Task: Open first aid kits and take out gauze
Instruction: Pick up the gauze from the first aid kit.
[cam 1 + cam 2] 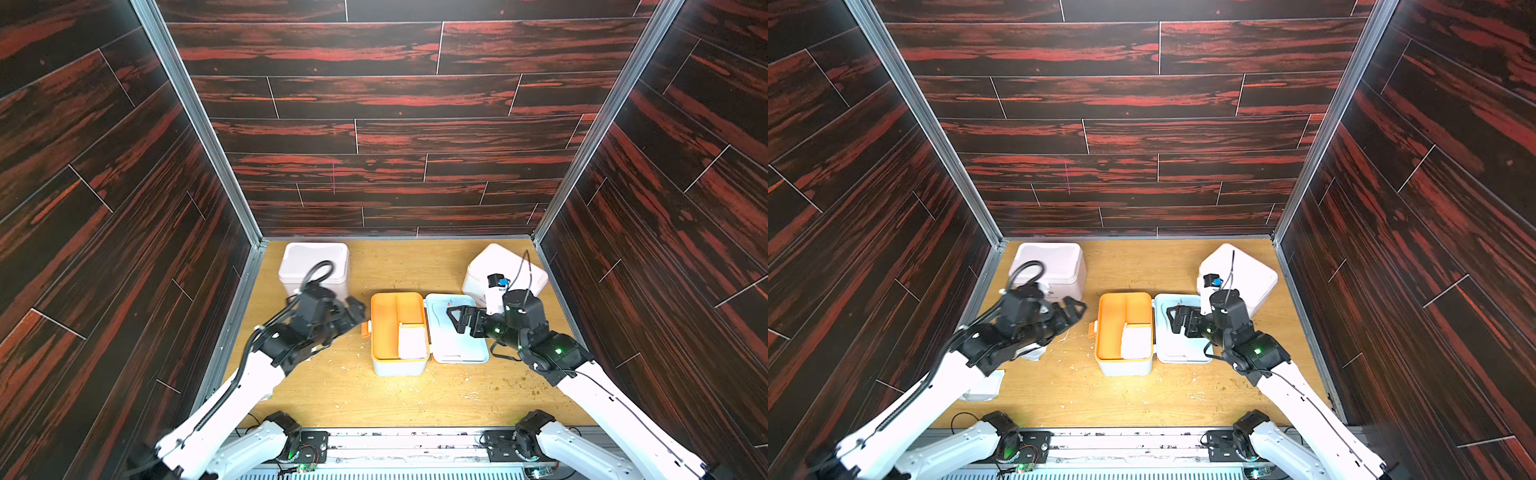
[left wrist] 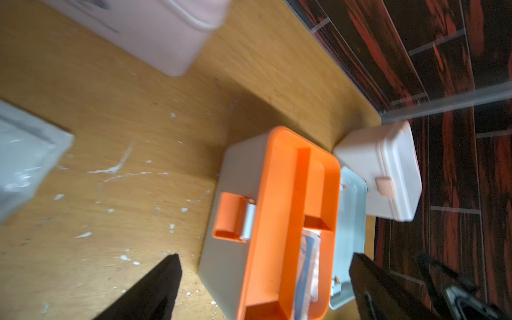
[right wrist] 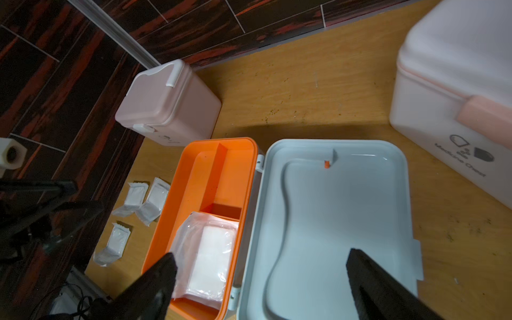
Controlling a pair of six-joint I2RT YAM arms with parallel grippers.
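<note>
The pale blue-white first aid kit point(image 1: 399, 365) stands open mid-table, its orange tray point(image 1: 392, 320) exposed and its lid point(image 1: 457, 336) laid flat to the right. One white gauze packet point(image 3: 210, 249) lies in the tray's near compartment. Several more gauze packets point(image 3: 153, 199) lie on the table left of the kit. Two pinkish-white kits stay closed: one at the back left point(image 1: 313, 266), one tilted at the back right point(image 1: 505, 270). My left gripper point(image 1: 357, 309) hangs open just left of the open kit. My right gripper point(image 1: 453, 318) hovers open over the lid, holding nothing.
Dark wood-pattern walls point(image 1: 395, 137) close in the table on three sides, and a metal rail point(image 1: 399, 440) runs along the front. White crumbs point(image 2: 119, 169) are scattered over the wooden table point(image 1: 415, 395) near the open kit.
</note>
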